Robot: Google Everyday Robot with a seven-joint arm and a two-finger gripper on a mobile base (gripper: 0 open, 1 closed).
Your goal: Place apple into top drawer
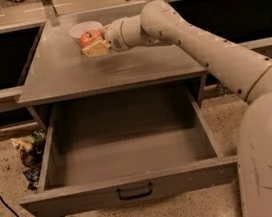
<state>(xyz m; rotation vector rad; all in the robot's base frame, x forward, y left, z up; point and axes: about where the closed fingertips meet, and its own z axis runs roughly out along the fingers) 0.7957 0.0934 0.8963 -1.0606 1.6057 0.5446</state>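
Observation:
The apple [90,36], red with yellow patches, is held in my gripper [93,43] a little above the grey cabinet top [105,72], just in front of the white bowl. A pale yellow finger [97,49] shows under the apple. The gripper is shut on the apple. The top drawer [133,159] stands pulled fully open below and in front of the cabinet top. It is empty, and its dark curved handle [135,192] sits at the centre of the front panel. My arm reaches in from the right.
A white bowl [83,29] stands at the back of the cabinet top, right behind the apple. Crumpled wrappers [28,153] and a black cable [6,209] lie on the floor to the left of the drawer. Metal rail posts [49,6] rise behind the cabinet.

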